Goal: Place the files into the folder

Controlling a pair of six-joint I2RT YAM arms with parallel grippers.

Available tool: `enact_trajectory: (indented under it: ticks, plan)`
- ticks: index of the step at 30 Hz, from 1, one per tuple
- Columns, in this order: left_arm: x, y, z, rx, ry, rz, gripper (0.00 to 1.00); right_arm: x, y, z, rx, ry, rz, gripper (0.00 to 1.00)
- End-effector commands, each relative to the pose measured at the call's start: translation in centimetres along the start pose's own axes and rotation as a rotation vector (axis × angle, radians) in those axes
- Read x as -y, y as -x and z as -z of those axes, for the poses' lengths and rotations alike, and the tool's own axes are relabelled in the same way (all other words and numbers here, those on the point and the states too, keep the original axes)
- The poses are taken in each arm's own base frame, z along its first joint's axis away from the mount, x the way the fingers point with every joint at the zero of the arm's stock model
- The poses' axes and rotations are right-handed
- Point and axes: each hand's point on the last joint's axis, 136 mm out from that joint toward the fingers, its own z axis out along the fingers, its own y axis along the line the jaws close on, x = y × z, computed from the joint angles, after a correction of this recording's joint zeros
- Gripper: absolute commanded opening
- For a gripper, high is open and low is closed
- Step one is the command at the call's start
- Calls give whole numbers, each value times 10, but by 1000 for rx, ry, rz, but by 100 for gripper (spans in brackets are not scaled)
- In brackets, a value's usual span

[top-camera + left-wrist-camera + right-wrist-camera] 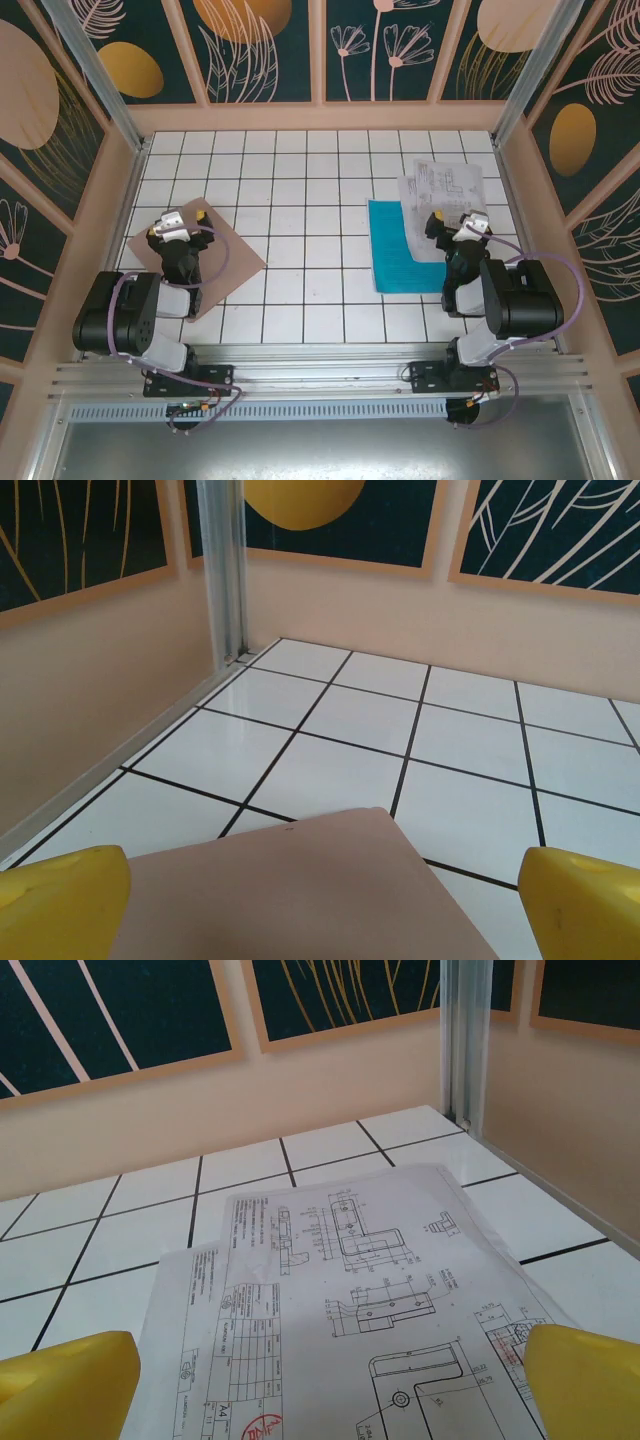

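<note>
Left end effector (177,222), state?
— Jaws spread wide, nothing held. It hangs over the folder (228,262), which lies flat and turned cornerwise at the lower left of the top view, on the white tiled surface (300,190).
Right end effector (460,225)?
— Likewise fully spread and empty, above the files (440,185). These are printed white sheets overlapping a teal sheet (390,258), right of centre and well apart from the folder.
</note>
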Motion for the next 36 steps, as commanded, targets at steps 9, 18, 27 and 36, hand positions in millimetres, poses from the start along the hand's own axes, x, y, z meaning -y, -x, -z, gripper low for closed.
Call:
enact_trajectory:
  ticks: [9,18,27,36]
  plan:
    - [0,6,0,23,-9,-1,99,2,3,-1,11,-19,12,99]
    - [0,5,0,21,-8,-1,99,2,3,-1,13,-18,10,99]
    - [-1,11,2,32,-8,3,99,-2,22,33,140,16,21,99]
    - [-18,58,16,101,96,71,99,-5,70,51,254,-58,43,99]
